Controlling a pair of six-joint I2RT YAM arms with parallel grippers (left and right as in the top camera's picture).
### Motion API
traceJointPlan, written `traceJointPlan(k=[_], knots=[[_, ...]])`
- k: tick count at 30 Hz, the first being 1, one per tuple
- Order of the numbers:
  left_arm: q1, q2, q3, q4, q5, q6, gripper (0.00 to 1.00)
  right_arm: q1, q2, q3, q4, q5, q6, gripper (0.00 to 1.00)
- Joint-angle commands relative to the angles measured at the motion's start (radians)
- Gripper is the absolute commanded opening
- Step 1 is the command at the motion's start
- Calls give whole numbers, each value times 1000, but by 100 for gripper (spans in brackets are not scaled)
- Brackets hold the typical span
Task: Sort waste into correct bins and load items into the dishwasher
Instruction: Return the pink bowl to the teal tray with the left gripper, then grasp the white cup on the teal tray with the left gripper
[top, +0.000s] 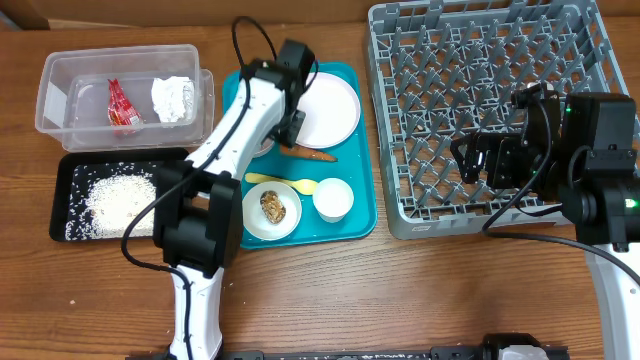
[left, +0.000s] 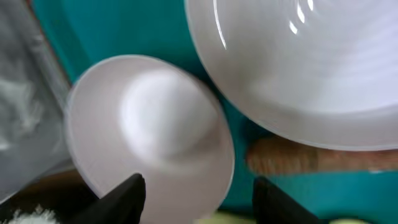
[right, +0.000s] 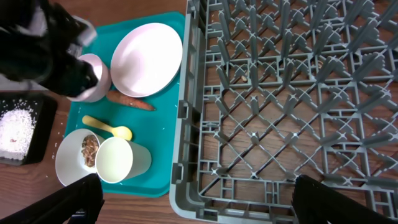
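Note:
My left gripper (top: 293, 125) (left: 199, 180) is open low over the teal tray's far left corner. An empty small bowl (left: 149, 130) (top: 260, 150) (right: 93, 78) sits on the tray, its rim between the fingers. Beside it lie the round plate (top: 328, 108) (left: 298, 56) (right: 146, 59) and the orange carrot piece (top: 310, 153) (right: 130, 101). Nearer are the yellow spoon (top: 285, 182), a bowl holding a brown lump (top: 272, 208) and the cup (top: 332, 198) (right: 118, 158). My right gripper (top: 475, 160) (right: 196, 183) hangs open and empty above the grey dish rack (top: 480, 100) (right: 280, 93).
The clear tub (top: 70, 90) at the far left holds the red wrapper (top: 122, 103) and white napkin (top: 172, 98). In front of it, the black tray (top: 70, 190) carries loose rice (top: 115, 195). The teal tray (top: 360, 215) lies between the bins and the rack.

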Motion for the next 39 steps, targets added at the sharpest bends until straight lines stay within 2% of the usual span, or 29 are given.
traceJointPlan(k=[1, 4, 7, 9, 11, 14, 21, 22, 27, 32, 39], knots=[[29, -12, 312, -187, 14, -74, 63, -6, -3, 21, -2, -6, 3, 100], [44, -13, 596, -412, 72, -84, 72, -6, -3, 21, -5, -6, 3, 100], [48, -17, 836, -561, 95, -90, 73, -6, -3, 21, -5, -6, 3, 100], [48, -68, 868, -560, 175, -87, 76, -6, -3, 21, -5, -6, 3, 100], [45, -120, 858, -560, 220, -87, 74, -6, -3, 21, -7, -6, 3, 100], [45, -216, 756, -560, 299, -87, 73, -6, -3, 21, -18, -5, 3, 100], [44, -449, 312, -551, 327, -130, 72, -6, -3, 21, -4, -6, 3, 100], [33, -471, 206, -515, 330, -119, 72, -6, -3, 21, 3, -6, 3, 100], [-19, -453, -11, -320, 385, -34, 73, -6, -3, 21, 8, -6, 3, 100], [-60, -394, -209, -123, 478, -26, 70, -6, -3, 21, 1, -6, 3, 100], [-81, -293, -276, -55, 539, 3, 61, -6, -3, 21, -3, -6, 3, 100]])
